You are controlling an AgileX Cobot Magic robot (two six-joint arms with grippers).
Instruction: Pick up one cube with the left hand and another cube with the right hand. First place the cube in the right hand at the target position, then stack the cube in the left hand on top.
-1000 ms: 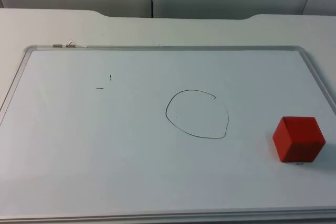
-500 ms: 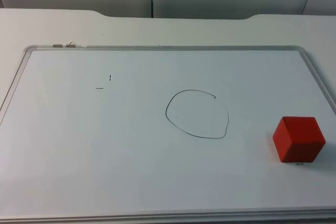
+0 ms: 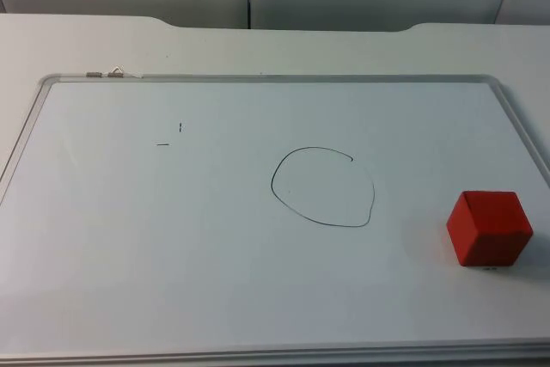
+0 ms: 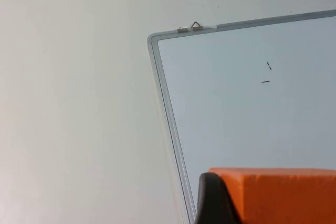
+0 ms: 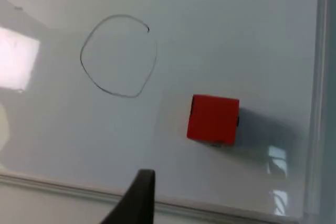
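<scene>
Left gripper (image 4: 231,208) is closed on orange cube (image 4: 283,195); right gripper (image 5: 137,198), wide open, hovers above red cube (image 5: 212,119), which looks light and rigid: pinch opposite flat faces.

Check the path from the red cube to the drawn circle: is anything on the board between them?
Nothing visible. The red cube sits on the whiteboard, apart from the drawn circle, with bare board between them. The right pincer looks onto the cube with nothing in between. An orange cube sits at the left pincer's fingertip.
</scene>
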